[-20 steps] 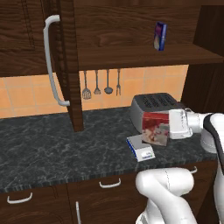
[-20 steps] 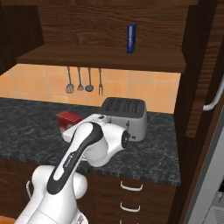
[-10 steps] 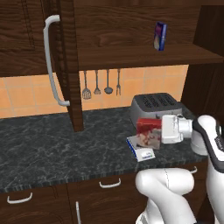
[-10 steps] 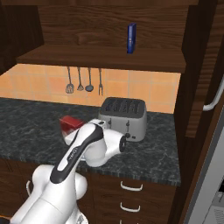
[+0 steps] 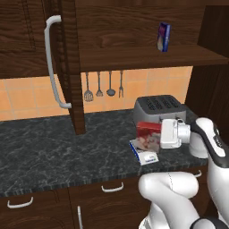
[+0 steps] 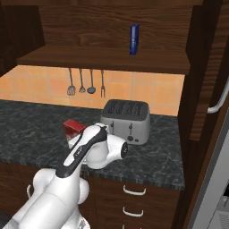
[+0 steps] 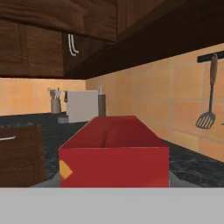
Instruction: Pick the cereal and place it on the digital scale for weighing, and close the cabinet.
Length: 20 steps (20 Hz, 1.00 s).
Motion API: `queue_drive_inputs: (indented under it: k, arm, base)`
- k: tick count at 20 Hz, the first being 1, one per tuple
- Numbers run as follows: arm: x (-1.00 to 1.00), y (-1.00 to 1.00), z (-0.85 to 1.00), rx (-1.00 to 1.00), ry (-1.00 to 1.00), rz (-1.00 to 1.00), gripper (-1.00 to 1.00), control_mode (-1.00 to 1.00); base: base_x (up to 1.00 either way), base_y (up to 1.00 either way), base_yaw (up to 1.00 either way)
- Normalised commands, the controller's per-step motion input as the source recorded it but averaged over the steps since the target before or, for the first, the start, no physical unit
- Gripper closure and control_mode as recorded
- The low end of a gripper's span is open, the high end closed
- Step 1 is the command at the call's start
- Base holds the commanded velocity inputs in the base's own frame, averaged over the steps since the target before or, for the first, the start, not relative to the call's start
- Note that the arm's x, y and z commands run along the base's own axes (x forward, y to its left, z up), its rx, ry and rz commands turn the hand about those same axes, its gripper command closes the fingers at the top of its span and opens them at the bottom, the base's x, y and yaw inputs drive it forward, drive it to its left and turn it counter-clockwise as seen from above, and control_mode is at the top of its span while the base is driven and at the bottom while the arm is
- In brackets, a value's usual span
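Note:
The cereal [image 5: 149, 134], a small red box with a pale picture on its front, stands upright in front of the toaster. My gripper [image 5: 157, 134] is shut on it from the right. Just below and in front of the box lies the digital scale [image 5: 144, 154], a flat white pad with a blue edge; whether the box rests on it I cannot tell. The hand view shows the cereal [image 7: 113, 155] close up from above. From the right base view the cereal [image 6: 74, 127] peeks out behind my arm. The cabinet door [image 5: 68, 67] stands open, its pale handle [image 5: 53, 62] facing me.
A grey toaster [image 5: 159, 108] sits right behind the cereal. A slim blue box [image 5: 163, 36] stands on the open cabinet shelf. Utensils [image 5: 99, 85] hang on the tiled wall. The other cabinet door [image 6: 210, 67] juts out at the right. Bare counter [image 5: 53, 147] lies to the left.
My arm has carried the cereal leftward from beside the toaster to a spot over the digital scale. The grip stays shut.

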Motion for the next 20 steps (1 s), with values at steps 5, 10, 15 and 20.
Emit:
queue_drive_inputs:
  k: [5, 10, 15, 20]
  arm:
    - [0.4, -0.01, -0.04, 0.0, 0.0, 0.0, 1.0, -1.0]
    - [0.22, -0.15, -0.19, 0.0, 0.0, 0.0, 1.0, -1.0]
    - [0.2, -0.02, -0.28, 0.0, 0.0, 0.0, 1.0, -1.0]
    - [0.28, 0.0, -0.2, 0.0, 0.0, 0.0, 1.0, -1.0]
  base:
    - [0.0, 0.0, 0.0]
    - [0.0, 0.0, 0.0]
    - [0.0, 0.0, 0.0]
    - [0.0, 0.0, 0.0]
